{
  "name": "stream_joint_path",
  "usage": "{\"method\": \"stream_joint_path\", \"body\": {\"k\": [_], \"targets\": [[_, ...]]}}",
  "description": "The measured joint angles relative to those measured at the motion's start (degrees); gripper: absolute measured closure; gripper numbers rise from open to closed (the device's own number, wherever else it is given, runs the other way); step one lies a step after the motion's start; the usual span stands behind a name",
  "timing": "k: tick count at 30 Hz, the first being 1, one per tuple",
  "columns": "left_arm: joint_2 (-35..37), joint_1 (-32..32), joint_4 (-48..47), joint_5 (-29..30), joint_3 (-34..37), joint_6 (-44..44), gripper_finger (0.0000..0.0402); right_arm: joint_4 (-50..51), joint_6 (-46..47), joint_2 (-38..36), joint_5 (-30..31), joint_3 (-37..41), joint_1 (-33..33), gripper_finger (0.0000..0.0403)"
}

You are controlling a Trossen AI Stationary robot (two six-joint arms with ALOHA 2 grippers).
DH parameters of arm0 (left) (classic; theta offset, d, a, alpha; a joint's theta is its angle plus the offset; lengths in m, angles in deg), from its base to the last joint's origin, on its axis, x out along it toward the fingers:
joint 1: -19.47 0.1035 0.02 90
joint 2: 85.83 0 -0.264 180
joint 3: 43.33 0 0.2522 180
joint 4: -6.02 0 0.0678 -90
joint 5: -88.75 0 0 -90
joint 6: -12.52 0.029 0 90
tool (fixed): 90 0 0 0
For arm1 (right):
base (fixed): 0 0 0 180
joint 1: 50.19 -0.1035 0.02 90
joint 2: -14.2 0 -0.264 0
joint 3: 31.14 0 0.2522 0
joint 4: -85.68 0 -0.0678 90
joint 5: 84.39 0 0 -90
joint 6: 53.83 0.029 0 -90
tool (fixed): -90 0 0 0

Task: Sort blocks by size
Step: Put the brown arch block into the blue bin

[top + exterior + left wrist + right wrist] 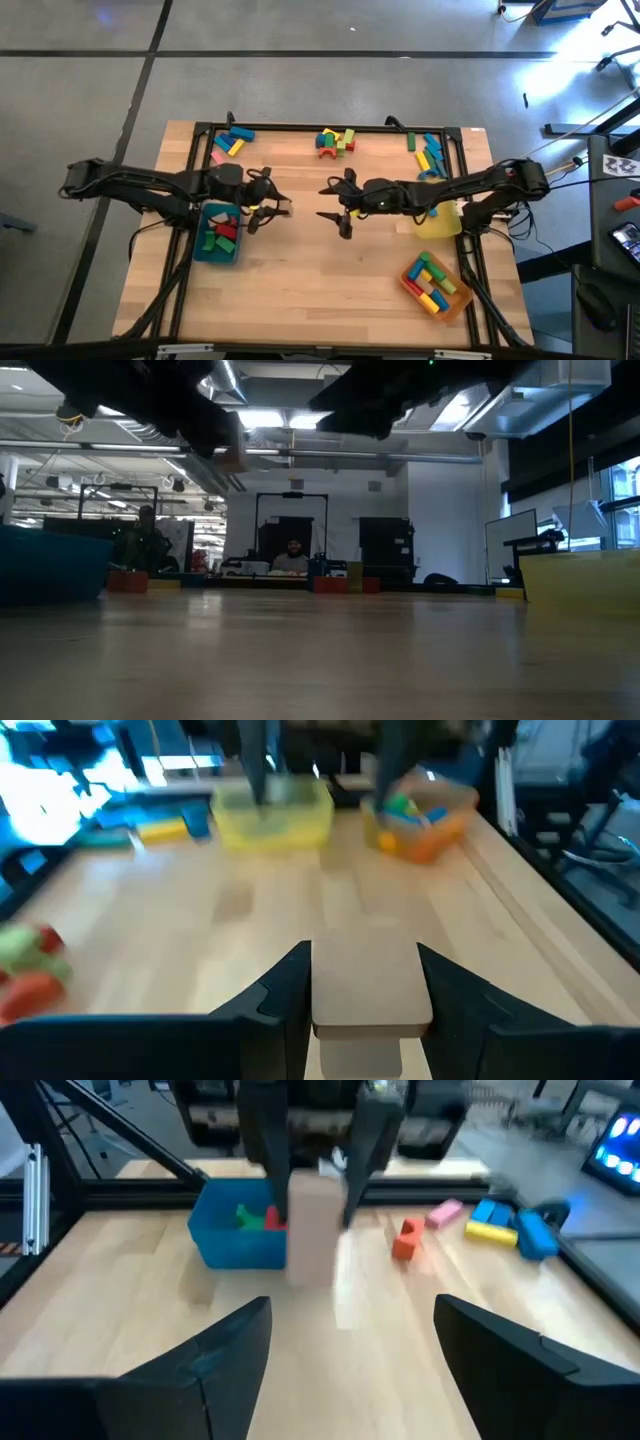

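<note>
The left gripper, frame centre-left beside the teal tray, clasps a plain wooden block. The right gripper faces it, jaws spread and empty, bare tabletop below them.

Light comes from overhead, with bright ceiling fixtures showing in the low view and a pale glare patch on the floor at the top right of the high view. The table is evenly lit with soft shadows beneath the arms. Both wrist views are smeared, probably by motion, and the background blocks look soft.
</note>
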Motion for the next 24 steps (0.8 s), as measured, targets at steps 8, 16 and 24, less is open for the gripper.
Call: {"method": "stream_joint_path", "body": {"k": [8, 16, 24], "targets": [[5.17, -6.09, -18.33, 1.86, -2.40, -9.57, 0.0274, 1.23, -3.00, -0.79, -0.02, -0.02, 0.00, 0.0123], [7.54, -12.71, -43.34, 1.83, -7.52, -19.43, 0.0273, 2.38, -1.48, -0.72, -0.04, 0.00, -0.02, 0.0123], [8.87, -14.94, -62.12, 6.16, -13.29, -27.47, 0.0273, 1.42, -1.43, -0.72, -0.04, 0.00, -0.02, 0.0123]]}}
